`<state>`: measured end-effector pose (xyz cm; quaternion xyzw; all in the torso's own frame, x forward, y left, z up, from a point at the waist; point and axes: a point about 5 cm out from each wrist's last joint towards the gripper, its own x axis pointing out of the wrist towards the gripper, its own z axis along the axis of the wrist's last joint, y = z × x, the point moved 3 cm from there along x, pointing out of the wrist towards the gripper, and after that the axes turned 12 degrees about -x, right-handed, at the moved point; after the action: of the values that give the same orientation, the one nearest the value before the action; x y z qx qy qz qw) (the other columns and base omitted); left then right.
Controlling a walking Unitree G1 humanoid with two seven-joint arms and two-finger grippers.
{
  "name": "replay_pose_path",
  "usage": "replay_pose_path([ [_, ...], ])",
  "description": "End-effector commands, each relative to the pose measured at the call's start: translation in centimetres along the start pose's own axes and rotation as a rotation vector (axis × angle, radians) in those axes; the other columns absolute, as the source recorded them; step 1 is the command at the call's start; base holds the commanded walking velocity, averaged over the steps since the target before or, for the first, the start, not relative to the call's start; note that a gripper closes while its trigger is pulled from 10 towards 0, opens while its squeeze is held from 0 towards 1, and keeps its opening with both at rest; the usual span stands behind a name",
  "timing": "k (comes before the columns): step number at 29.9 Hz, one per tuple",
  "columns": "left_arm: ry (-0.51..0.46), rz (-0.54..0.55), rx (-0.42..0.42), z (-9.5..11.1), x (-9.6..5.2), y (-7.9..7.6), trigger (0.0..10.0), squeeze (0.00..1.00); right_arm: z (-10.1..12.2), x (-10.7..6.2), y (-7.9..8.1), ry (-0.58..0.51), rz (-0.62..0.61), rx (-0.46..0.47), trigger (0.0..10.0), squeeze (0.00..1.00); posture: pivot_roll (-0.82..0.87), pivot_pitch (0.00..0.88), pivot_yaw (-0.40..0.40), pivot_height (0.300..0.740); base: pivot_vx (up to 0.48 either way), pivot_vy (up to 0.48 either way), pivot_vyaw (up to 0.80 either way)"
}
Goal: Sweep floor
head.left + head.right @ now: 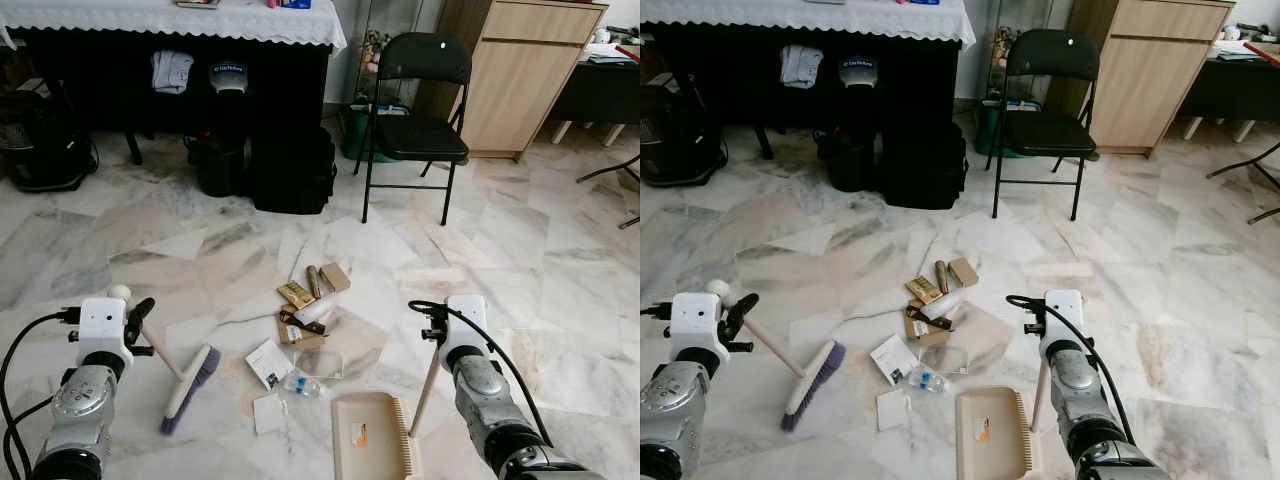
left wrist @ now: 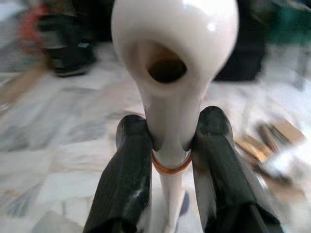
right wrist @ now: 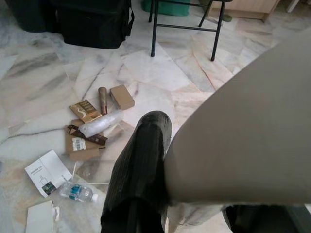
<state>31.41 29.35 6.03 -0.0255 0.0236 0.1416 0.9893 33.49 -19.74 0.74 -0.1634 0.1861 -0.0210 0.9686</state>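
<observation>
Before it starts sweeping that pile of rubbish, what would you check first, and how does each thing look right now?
1. Left gripper clamped on the broom handle near its rounded end: ok.
2. Right gripper on the dustpan handle: held against one finger; the full grip cannot be told.
3. Broom bristles down on the floor, to the robot's left of the litter: ok.
4. Dustpan flat on the floor, just on the robot's side of the litter: ok.
5. Litter gathered: not ok, boxes, a small bottle and white cards lie spread out.
6. Folding chair stands well beyond the pile: ok.
</observation>
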Motion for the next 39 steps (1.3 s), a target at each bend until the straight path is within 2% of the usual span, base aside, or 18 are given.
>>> replay_pose_path([
  [1,-0.081,0.039,-0.003,1.3,0.3,-0.3,10.0,0.00,-0.3,0.0,-0.6,0.016,-0.013,-0.026,10.0,0.00,0.03,0.000,-0.106,0.740,0.000,0.000,0.00],
  [7,-0.078,-0.042,0.049,1.1,-0.3,-1.5,10.0,0.00,-0.3,0.0,-0.7,0.012,-0.018,-0.026,10.0,0.00,0.02,0.000,-0.093,0.740,0.000,0.000,0.00],
  [11,-0.091,-0.067,0.073,1.5,-0.7,-0.8,10.0,0.00,-0.4,-0.1,-0.8,0.014,-0.021,-0.025,10.0,0.00,0.02,0.000,-0.087,0.740,0.000,0.000,0.00],
  [17,-0.140,-0.124,0.103,3.7,-1.1,0.7,10.0,0.00,-0.6,-0.2,-0.7,0.016,-0.018,-0.024,10.0,0.00,0.03,0.000,-0.084,0.740,0.000,0.000,0.00],
  [18,-0.153,-0.131,0.119,5.0,-1.0,1.7,10.0,0.00,-0.6,-0.2,-0.7,0.016,-0.018,-0.024,10.0,0.00,0.04,0.000,-0.083,0.740,0.000,0.000,0.00],
  [20,-0.157,-0.138,0.133,5.9,-0.9,2.4,10.0,0.00,-0.6,-0.2,-0.7,0.017,-0.018,-0.024,10.0,0.00,0.04,0.000,-0.083,0.740,0.000,0.000,0.00],
  [22,-0.126,-0.175,0.151,6.3,-0.7,2.5,10.0,0.00,-0.7,-0.2,-0.7,0.020,-0.017,-0.024,10.0,0.00,0.05,0.000,-0.086,0.740,0.000,0.000,0.00],
  [25,-0.061,-0.265,0.188,5.9,-0.8,1.7,10.0,0.00,-0.7,-0.1,-0.7,0.023,-0.015,-0.026,10.0,0.00,0.06,0.000,-0.087,0.740,0.000,0.000,0.00],
  [29,0.057,-0.363,0.130,3.2,-1.6,0.0,10.0,0.00,-0.6,-0.1,-0.5,0.022,-0.014,-0.023,10.0,0.00,0.05,0.000,-0.086,0.740,0.000,0.000,0.00],
  [31,0.121,-0.359,0.064,1.1,-2.3,-0.6,10.0,0.00,-0.5,-0.1,-0.4,0.020,-0.015,-0.020,10.0,0.00,0.05,0.000,-0.085,0.740,0.000,0.000,0.00],
  [34,0.161,-0.355,0.021,-0.1,-2.7,-0.9,10.0,0.00,-0.4,-0.1,-0.4,0.017,-0.015,-0.019,10.0,0.00,0.05,0.000,-0.089,0.740,0.000,0.000,0.00],
  [36,0.201,-0.351,-0.054,-0.8,-2.9,-1.0,10.0,0.00,-0.4,0.0,-0.5,0.017,-0.016,-0.020,10.0,0.00,0.05,0.000,-0.090,0.740,0.000,0.000,0.00],
  [37,0.201,-0.351,-0.054,-0.8,-2.9,-1.0,10.0,0.00,-0.4,0.0,-0.5,0.017,-0.016,-0.020,10.0,0.00,0.05,0.000,-0.090,0.740,0.000,0.000,0.00],
  [39,0.220,-0.361,-0.117,-1.1,-3.0,-1.3,10.0,0.00,-0.4,0.0,-0.5,0.018,-0.016,-0.021,10.0,0.00,0.05,0.000,-0.091,0.740,0.000,0.000,0.00],
])
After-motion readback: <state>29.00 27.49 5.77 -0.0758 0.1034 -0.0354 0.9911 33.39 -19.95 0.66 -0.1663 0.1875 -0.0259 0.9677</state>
